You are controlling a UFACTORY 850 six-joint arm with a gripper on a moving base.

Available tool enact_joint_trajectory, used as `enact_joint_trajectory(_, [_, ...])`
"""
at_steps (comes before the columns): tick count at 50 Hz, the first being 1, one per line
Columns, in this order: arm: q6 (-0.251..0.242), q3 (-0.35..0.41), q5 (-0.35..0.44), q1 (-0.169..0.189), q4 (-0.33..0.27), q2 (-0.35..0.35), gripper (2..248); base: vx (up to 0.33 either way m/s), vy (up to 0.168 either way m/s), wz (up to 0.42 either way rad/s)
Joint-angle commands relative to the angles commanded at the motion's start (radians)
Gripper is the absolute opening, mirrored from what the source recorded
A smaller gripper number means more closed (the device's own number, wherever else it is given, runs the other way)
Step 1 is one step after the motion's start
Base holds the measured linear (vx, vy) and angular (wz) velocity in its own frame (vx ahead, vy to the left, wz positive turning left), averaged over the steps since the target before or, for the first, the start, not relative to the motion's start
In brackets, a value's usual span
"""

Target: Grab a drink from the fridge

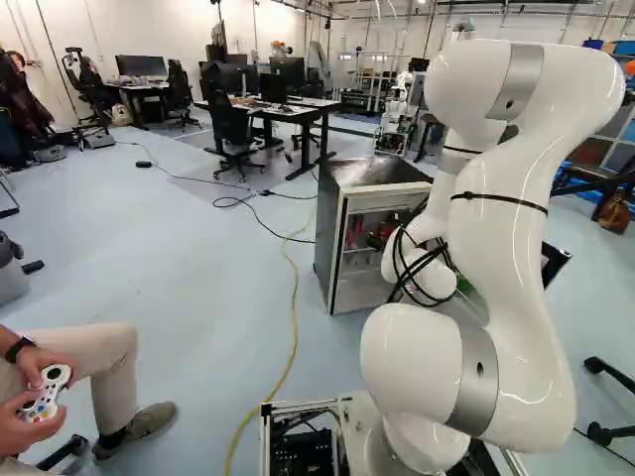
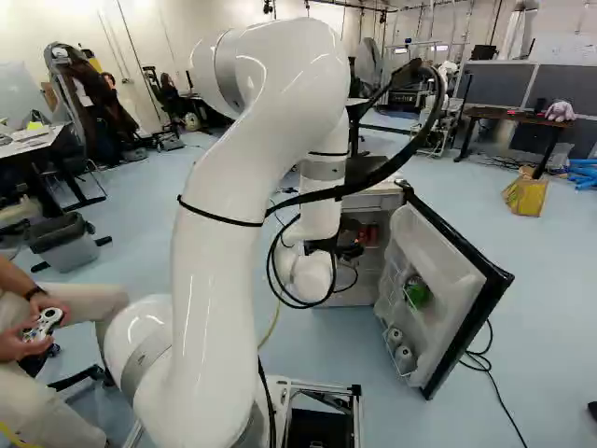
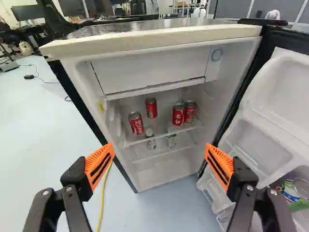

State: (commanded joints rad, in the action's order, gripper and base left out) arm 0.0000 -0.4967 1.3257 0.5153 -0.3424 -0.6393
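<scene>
Gripper is set wide, fingers well apart, facing the fridge; in the L base view, arm & looped black cables hide most of it. The drinks: four red cans on the upper shelf, ahead of the fingers & seen btwn them, well apart from the pads. One can partly covers its neighbor. Below, approx. two small bottles, prob., hard to make out past the shelf's front edge. Door stands open at R of the arm in the R base view; its rack cans are cut off in wrist view. Freezer flap leaves a gap above the cans; fridge front is open btwn side wall & door. Yellow cable runs along floor.
</scene>
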Motion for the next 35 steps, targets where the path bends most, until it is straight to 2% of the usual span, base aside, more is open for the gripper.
enact_joint_trajectory(35, [0.0, -0.115, 0.0, 0.065, -0.111, -0.151, 247, 0.0, 0.0, 0.0])
